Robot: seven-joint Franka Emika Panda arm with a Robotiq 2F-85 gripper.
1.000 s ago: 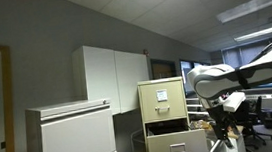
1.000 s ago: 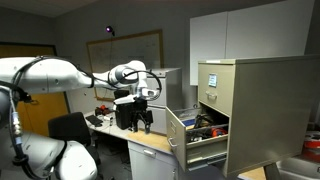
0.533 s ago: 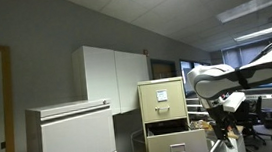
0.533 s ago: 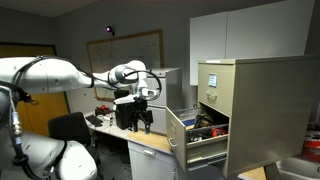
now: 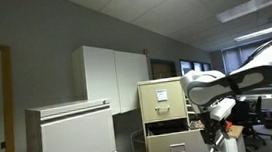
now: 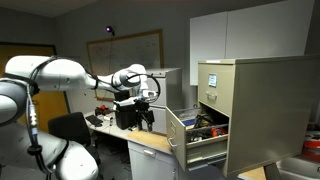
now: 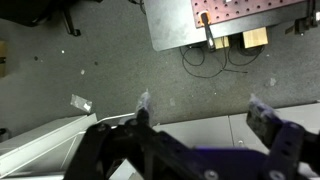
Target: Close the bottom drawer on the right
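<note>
Bottom drawer (image 6: 178,130): I see it pulled out, contents showing.
End effector (image 6: 148,122): fingers spread, gripping nothing, hanging near my drawer front, apart.

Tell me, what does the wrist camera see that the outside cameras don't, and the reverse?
Only the wrist view: the floor straight below, with a loose cable and a white scrap on it. Only the exterior views: the bottom drawer pulled out, the tan cabinet it belongs to, and the arm. Both share the fingers, spread apart and holding nothing.
</note>
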